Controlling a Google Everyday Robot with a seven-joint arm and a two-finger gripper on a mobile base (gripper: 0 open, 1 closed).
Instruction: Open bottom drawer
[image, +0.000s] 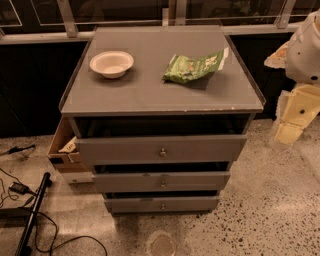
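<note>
The grey cabinet (160, 95) stands in the middle of the view with three drawers. The bottom drawer (135, 204) is the lowest and slimmest grey front, with a small round metal knob (162, 206) at its centre. A thin dark gap shows above its front. The medium drawer (130, 181) and the tallest drawer (120, 149) sit above it, each with a dark gap over it. My gripper (289, 125), cream-coloured under a white arm part (306, 50), hangs at the right edge, well to the right of the cabinet and above the bottom drawer's level.
A white bowl (111, 63) and a green snack bag (194, 66) lie on the cabinet top. A cardboard box (61, 147) sits against the cabinet's left side. Cables and a black pole (31, 212) lie on the floor at left. A round floor mark (162, 245) is in front.
</note>
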